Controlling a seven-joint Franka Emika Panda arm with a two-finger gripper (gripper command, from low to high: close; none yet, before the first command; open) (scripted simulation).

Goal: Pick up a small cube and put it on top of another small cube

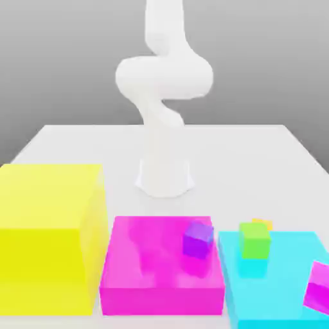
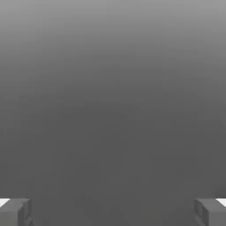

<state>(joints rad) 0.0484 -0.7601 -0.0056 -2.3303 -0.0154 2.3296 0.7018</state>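
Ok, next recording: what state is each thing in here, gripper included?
Two-finger gripper: open, holding nothing.
Small purple cube: on the flat magenta block, near its exterior-view right edge.
Small green cube: unstacked, nothing on top.
Small magenta cube: tilted or turned, partly out of frame.
Large yellow block: bare on top.
Flat cyan block: magenta cube overlaps it in view.

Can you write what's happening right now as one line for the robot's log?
gripper: open, empty | green cube: on cyan block | purple cube: on magenta block | stacking: not done
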